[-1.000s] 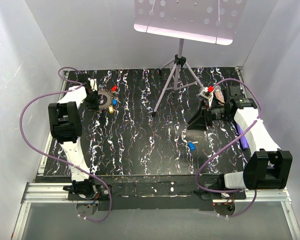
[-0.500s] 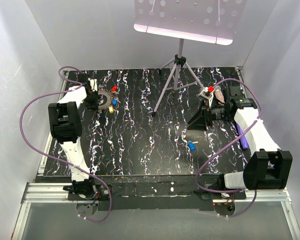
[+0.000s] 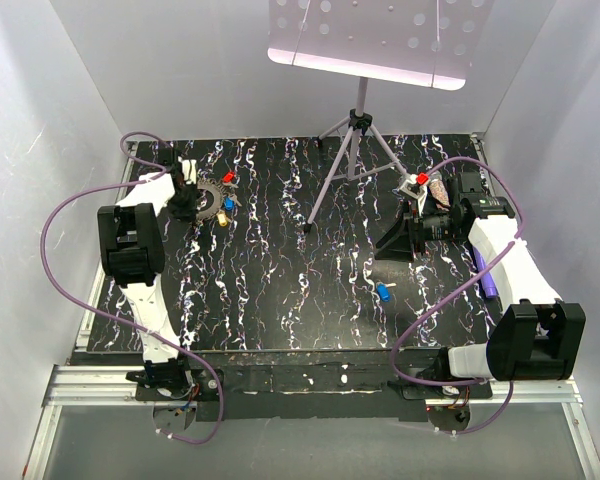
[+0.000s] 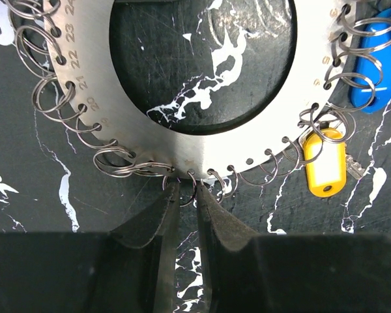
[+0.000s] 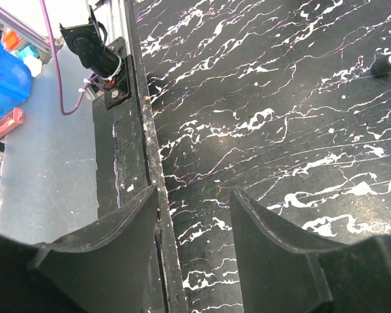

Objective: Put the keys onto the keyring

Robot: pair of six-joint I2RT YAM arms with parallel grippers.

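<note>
**A:** Nearest the bases, the loose blue key (image 3: 384, 292) lies slantwise on the counter (image 3: 300, 300). It looks light, stiff and tiny, so I'd take it by the plastic head.

**B:** And the right fingers (image 5: 117, 228)?

**A:** Spread apart, with nothing between them. At the far left the keyring (image 4: 182, 140) lies flat, a rigid disc with springy wire loops round its rim. The left fingers (image 4: 159, 215) sit nearly together either side of one loop. Whether they pinch it, I cannot tell.

**B:** Any keys on it?

**A:** The yellow key (image 4: 326, 163) hangs on a loop, pointing outward from the rim. The blue-headed key (image 4: 376, 72) lies beyond it.
</note>
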